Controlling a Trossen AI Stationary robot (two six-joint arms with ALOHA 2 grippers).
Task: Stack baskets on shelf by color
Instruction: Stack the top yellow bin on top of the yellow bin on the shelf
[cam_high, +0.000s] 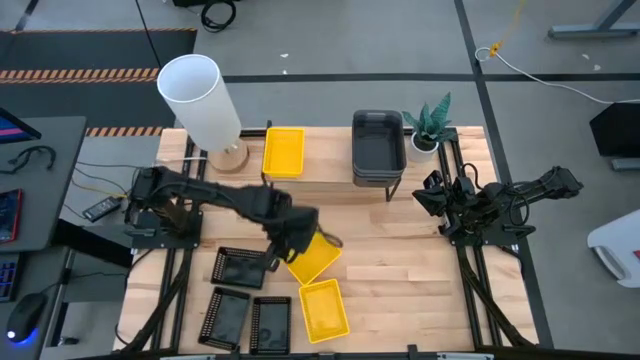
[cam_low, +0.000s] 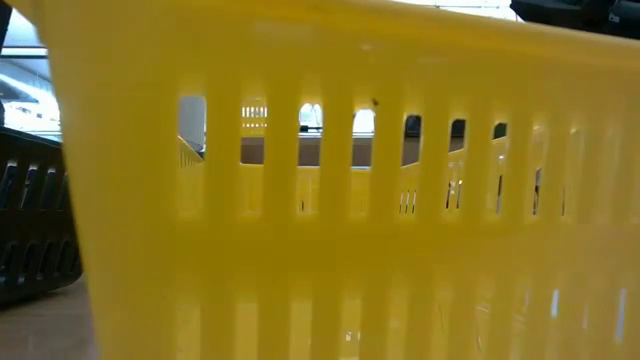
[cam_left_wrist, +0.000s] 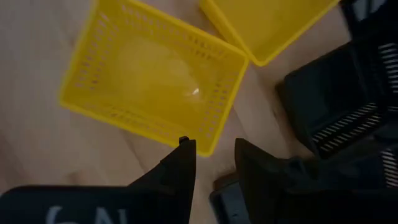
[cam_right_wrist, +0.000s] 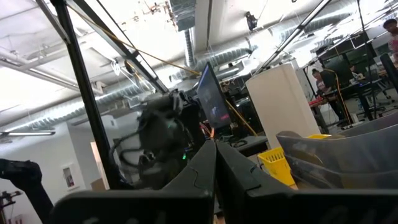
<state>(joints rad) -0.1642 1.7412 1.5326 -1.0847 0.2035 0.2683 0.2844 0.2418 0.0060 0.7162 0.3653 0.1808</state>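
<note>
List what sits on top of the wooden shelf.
On the shelf: one yellow basket and the stacked grey baskets. Their insides look empty; anything under them is covered. The left pincer hovers over another yellow basket.

- My high view looks straight down on the whole table (cam_high: 420, 260).
- My low view sits level, pressed against a yellow basket (cam_low: 340, 250), probably the nearest one (cam_high: 323, 308).
- My left wrist view looks closely down on yellow baskets too.
- My right wrist view faces the room.
</note>
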